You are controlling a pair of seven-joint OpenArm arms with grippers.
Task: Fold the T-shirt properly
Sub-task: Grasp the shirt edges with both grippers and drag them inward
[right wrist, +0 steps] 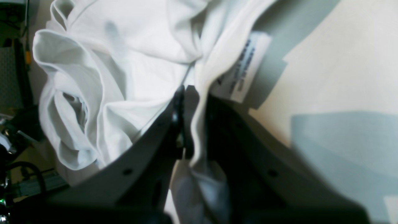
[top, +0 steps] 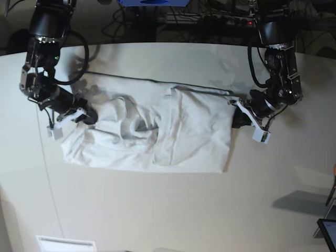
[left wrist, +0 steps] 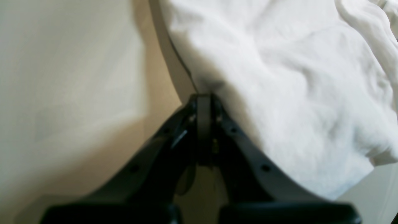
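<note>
- Counted: one T-shirt (top: 157,134), white, no print; two arms, each with one pincer; one pale worktop (top: 173,210).
- T-shirt located at the middle of the worktop, spread wide but rumpled, with bunched folds left of its centre in the base view and a flatter panel right of centre.
- Right pincer (right wrist: 191,93) at the T-shirt's left end in the base view (top: 84,116); jaws nearly together with a hemmed fold of white fabric pinched between them.
- Left pincer (left wrist: 203,96) at the T-shirt's upper right edge in the base view (top: 234,113); jaws fully together. Tips meet right at the fabric edge; cloth between them not confirmable, as the wrist view is blurred there.
- Seen only in the right wrist view: a white label (right wrist: 242,68) with dark print, unreadable, hanging from the T-shirt's edge just beside the pincer; loose curled folds of the T-shirt to the left of the jaws.
- Seen only in the left wrist view: wrinkled T-shirt (left wrist: 279,93) surface filling the right side, bare worktop to the left of the pincer.
- Seen only in the base view: full outline of the T-shirt, both arms at once at opposite ends of the garment, cables (top: 199,18) beyond the worktop's far edge.
</note>
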